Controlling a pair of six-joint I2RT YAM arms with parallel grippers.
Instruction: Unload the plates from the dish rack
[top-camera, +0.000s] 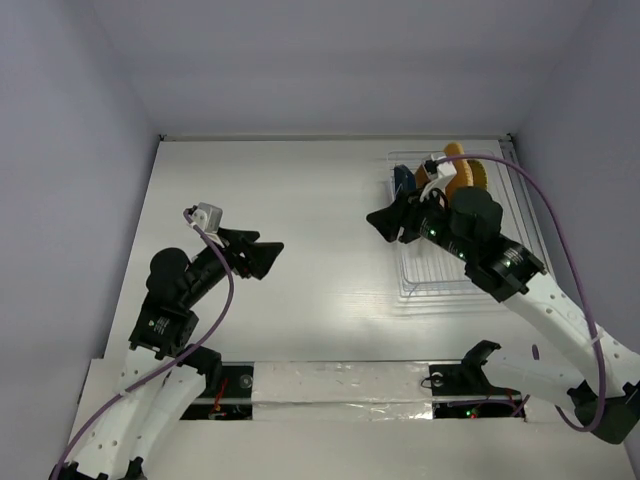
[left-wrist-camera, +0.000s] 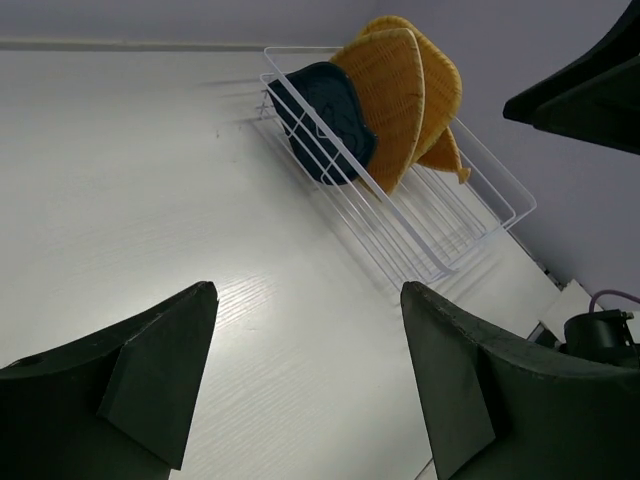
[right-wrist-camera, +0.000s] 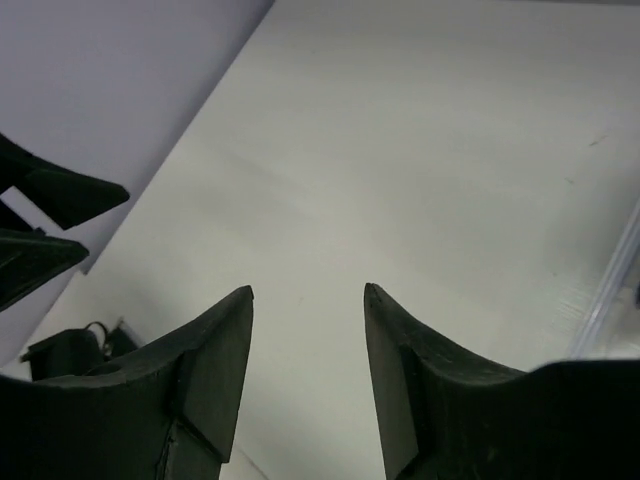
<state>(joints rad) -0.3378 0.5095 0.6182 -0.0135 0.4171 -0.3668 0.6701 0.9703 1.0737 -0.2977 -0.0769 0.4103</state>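
The white wire dish rack (top-camera: 432, 284) stands at the back right of the table. In its far end stand a dark blue plate (top-camera: 403, 180) and orange-yellow plates (top-camera: 466, 175). The left wrist view shows the rack (left-wrist-camera: 440, 235), the blue plate (left-wrist-camera: 322, 118), a rounded-square orange plate (left-wrist-camera: 392, 95), another orange plate (left-wrist-camera: 442, 80) behind it and a leaf-shaped one (left-wrist-camera: 447, 155). My right gripper (top-camera: 385, 222) is open and empty, just left of the rack; it hangs over bare table (right-wrist-camera: 308, 290). My left gripper (top-camera: 270, 250) is open and empty (left-wrist-camera: 308, 290), pointing towards the rack.
White walls close the table at the back and both sides. The right arm lies over the rack's near half. A taped strip (top-camera: 340, 385) runs along the near edge between the arm bases. A purple cable (top-camera: 560, 230) loops over the rack's right side.
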